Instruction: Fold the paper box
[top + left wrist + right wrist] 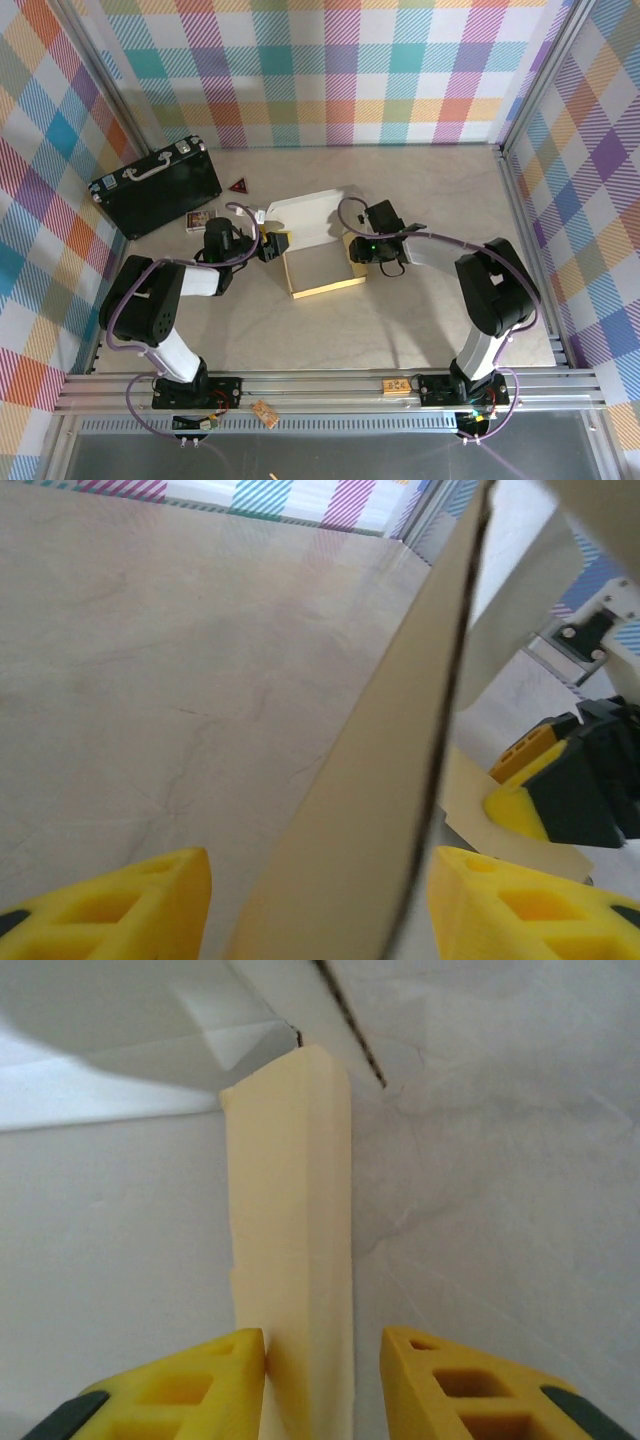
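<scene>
– Plaid walls, beige counter (430,190). Where's the paper box (322,268)?
– Mid-counter between the two arms, side walls standing, white flap raised at the back.
– Left hand (277,246)?
– Straddling the raised flap's left edge, fingers apart, a gap on either side.
– Right hand (356,250)?
– Astride the right wall. One finger (180,1390) touches it and the other stands off, so it isn't clamped.

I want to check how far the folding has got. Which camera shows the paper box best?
The top external view: the whole paper box shows, walls up, white flap open behind. The left wrist view gives the raised flap close, edge-on; the right wrist view, a wall's edge.
</scene>
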